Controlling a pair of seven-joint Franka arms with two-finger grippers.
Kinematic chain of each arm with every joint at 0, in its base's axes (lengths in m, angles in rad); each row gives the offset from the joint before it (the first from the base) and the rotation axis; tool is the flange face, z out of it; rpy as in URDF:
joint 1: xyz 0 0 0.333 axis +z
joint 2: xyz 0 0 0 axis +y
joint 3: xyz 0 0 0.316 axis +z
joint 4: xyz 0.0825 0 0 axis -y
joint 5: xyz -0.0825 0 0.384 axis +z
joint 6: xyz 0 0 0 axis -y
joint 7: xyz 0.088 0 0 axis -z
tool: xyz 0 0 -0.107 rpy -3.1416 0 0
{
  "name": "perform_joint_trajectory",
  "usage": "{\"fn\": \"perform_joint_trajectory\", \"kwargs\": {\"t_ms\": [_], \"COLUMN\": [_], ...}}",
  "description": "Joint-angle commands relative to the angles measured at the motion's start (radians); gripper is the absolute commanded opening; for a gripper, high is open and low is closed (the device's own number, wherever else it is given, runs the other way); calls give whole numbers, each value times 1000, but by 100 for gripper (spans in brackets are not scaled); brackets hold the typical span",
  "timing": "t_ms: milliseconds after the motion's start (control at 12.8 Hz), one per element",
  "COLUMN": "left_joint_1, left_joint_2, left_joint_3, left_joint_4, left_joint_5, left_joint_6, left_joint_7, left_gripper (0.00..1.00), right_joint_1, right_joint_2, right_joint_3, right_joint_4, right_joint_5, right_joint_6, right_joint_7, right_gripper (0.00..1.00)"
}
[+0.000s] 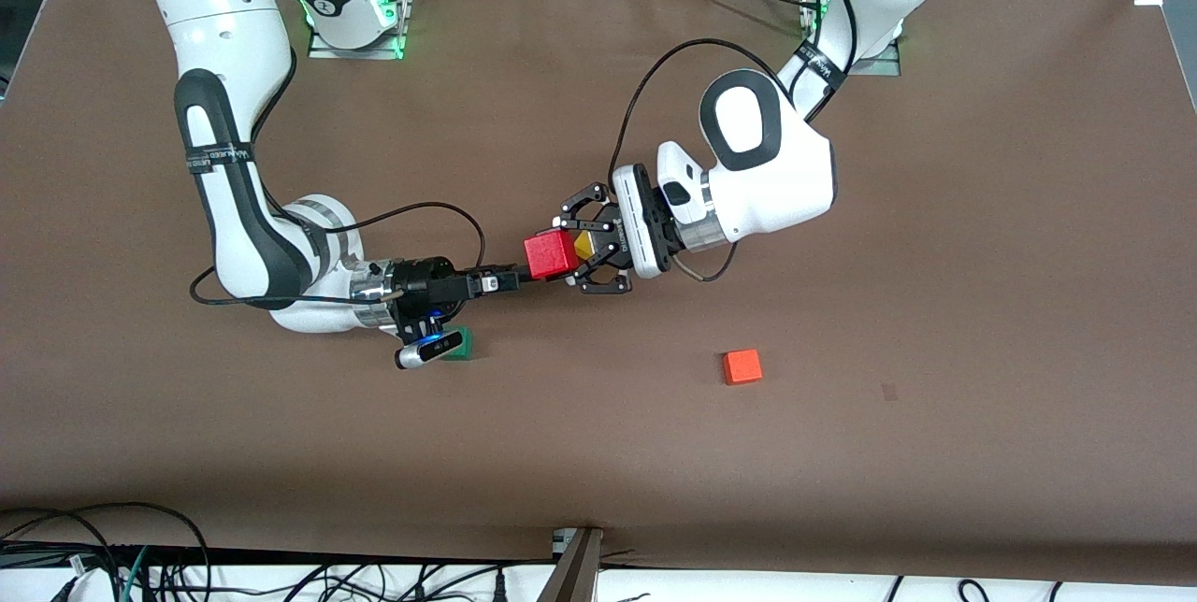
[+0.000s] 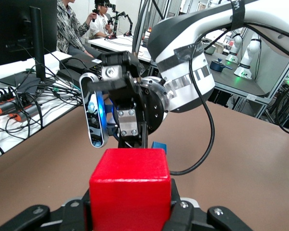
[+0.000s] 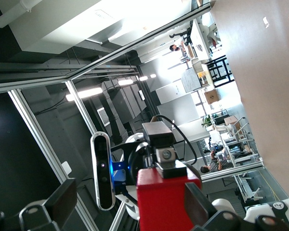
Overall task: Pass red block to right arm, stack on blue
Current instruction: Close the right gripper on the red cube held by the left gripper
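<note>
Over mid-bench: red block (image 1: 550, 254), clamped in left gripper (image 1: 578, 251) jaws; right gripper (image 1: 524, 279) level with it, jaws spread wide, tips at the block's free face (handover pending).

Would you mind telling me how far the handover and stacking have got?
Done: the left end effector has lifted the red block and holds it above the table. In hand: the handover, with the open right end effector reaching the block but not gripping. Left: transfer, then stacking on the blue block.
</note>
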Motion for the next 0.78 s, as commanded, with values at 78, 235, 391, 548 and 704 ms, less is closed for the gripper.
{"fn": "perform_joint_trajectory", "kwargs": {"t_ms": [78,235,391,548,704], "left_joint_1": [-10,-13,-15,-21,-24], "left_joint_2": [12,21,21,29,29], "left_joint_3": [-1,-1,0,-1,-1], "left_joint_4": [40,69,77,77,80], "left_joint_5": [-36,-34,-34,-36,-36], "left_joint_6": [7,7,7,11,21], "left_joint_7": [38,37,37,37,37], "left_gripper": [0,0,0,0,0], "right_joint_1": [10,15,14,17,18], "right_joint_2": [-4,-4,-4,-9,-14], "right_joint_3": [-5,-5,-5,-5,-5], "right_joint_4": [-17,-18,-20,-20,-23], "right_joint_5": [-12,-14,-17,-17,-17], "right_joint_6": [19,28,25,28,19], "right_joint_7": [-90,-92,-92,-83,-74], "right_gripper": [100,100,100,100,100]}}
